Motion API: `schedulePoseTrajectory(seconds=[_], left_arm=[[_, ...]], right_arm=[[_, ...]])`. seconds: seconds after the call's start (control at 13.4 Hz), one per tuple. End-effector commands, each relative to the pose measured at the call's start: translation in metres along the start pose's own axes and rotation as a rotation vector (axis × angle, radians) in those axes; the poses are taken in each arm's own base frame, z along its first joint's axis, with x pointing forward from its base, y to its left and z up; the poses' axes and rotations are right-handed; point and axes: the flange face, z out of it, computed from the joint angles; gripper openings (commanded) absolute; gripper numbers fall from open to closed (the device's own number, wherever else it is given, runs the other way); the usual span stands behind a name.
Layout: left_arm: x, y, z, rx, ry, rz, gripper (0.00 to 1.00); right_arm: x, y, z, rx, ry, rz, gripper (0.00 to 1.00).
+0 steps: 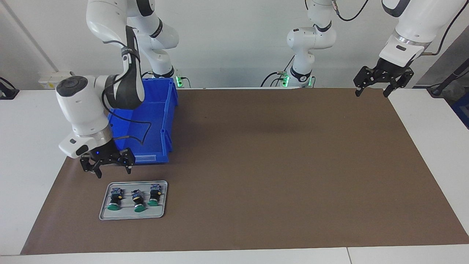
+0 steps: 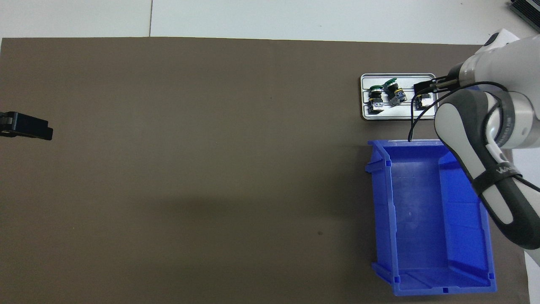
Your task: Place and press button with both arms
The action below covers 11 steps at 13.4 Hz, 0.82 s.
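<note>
Shallow grey metal tray [image 1: 103,207], three green-capped black push-buttons [image 1: 135,201] lying in it, blue plastic bin [image 1: 166,121] just beside, right gripper [image 1: 107,167] over tray's robot-side edge, fingers spread, empty, left gripper [image 1: 373,88] well apart from tray, spread, empty, waiting.

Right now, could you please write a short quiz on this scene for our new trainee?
1. How many buttons lie on the grey tray?
2. True or false: the blue bin holds a button.
3. Which gripper is up near the tray? A) left gripper B) right gripper

Key
1. Three; the middle button lies between the other two.
2. False; the bin shows only its bare floor.
3. B; the right gripper is open over the tray, while the left gripper waits open at the left arm's end of the table.
</note>
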Motion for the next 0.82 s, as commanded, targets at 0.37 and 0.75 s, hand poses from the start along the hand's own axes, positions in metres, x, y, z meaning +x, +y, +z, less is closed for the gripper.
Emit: schedulePoseTrajectory(seconds=[0.37,0.75], left_arm=[[-0.009,-0.001,0.0,-0.011,0.006,-0.009,1.0],[-0.009,-0.001,0.0,-0.011,0.006,-0.009,1.0]], right_arm=[[-0.003,-0.015,0.093,0.029,0.009,-0.141,1.0],[-0.003,-0.022,0.109,0.04,0.03,-0.144,0.91]])
